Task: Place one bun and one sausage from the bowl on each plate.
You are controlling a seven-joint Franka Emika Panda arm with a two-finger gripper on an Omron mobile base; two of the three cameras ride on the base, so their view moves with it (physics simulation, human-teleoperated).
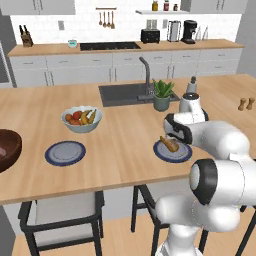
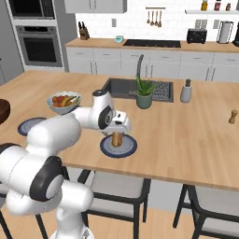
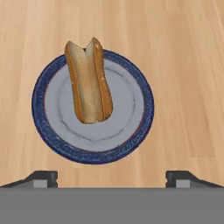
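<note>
A split golden-brown bun (image 3: 89,83) is seen lying on a round blue-rimmed plate (image 3: 131,131) on the light wooden counter (image 3: 183,52). The jaws are spread wide above it, holding nothing.

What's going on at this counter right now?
The white arm's pincer hangs open above a blue-rimmed plate, where a split bun now lies, free of the fingers. The other plate near the fruit bowl is bare, and the wooden bowl sits at the counter's far left.

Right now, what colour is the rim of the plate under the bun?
Dark blue rim on the plate, paler grey-blue centre; clearest in the hand view.
</note>
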